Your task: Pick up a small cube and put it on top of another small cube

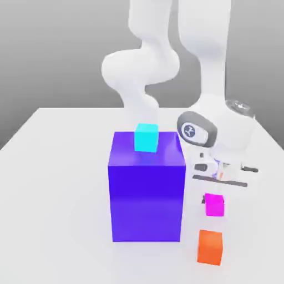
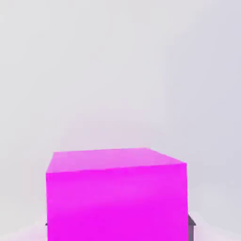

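A big blue-violet block [image 1: 146, 191] is seen standing near the centre of the white table [image 1: 55, 194] in the exterior view, w/ a cyan cube [image 1: 146, 137] set on its top face, toward the far edge. Behind the block, the white Panda arm [image 1: 141, 72] is seen curving down from above, then doubling over to the block's right, where the wrist is bent low and the hand is pointed at the table. The gripper [image 1: 215, 195] is held just right of the block's lower half, directly over the small pink cube [image 1: 214, 204], which sits on the table close beside the block's right face. In the hand view the pink cube [image 2: 116, 195] is seen close up between the dark fingertips [image 2: 191, 221], one at each side face; the fingers are drawn in against it, so the cube is clamped. An orange cube [image 1: 210, 247] is seen on the table just nearer the camera than the pink one, also right of the block, apart from both.
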Controlling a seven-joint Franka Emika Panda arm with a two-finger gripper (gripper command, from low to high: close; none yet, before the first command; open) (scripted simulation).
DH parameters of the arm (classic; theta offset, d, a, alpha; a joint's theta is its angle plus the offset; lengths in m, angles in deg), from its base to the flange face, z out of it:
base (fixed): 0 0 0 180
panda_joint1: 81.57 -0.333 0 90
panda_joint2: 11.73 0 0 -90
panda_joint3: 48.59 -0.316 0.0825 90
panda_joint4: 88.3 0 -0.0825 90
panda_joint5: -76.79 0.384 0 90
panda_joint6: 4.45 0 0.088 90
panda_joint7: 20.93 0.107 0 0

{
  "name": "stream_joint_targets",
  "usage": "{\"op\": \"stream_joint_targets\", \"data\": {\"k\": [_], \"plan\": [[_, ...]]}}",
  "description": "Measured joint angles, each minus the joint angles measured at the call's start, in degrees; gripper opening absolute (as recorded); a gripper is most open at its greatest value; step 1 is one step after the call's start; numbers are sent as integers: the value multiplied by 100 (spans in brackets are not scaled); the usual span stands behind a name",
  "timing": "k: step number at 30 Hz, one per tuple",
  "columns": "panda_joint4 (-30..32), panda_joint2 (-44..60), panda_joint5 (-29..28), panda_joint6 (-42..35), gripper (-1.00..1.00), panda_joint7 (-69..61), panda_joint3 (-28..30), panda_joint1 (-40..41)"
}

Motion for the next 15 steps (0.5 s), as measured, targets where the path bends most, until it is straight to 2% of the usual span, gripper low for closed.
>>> {"op": "stream_joint_targets", "data": {"k": [1,3,7,9,11,15], "plan": [[18,-41,22,194,-100,53,-94,108],[106,-312,425,265,-100,-117,-536,505],[309,-1119,1824,-234,-100,-1097,-1160,782],[324,-1498,2399,-526,-100,-1511,-1198,639],[57,-1670,2926,-686,-100,-1927,-1102,533],[-722,-1579,3423,-1013,-100,-2605,-800,1030]]}}
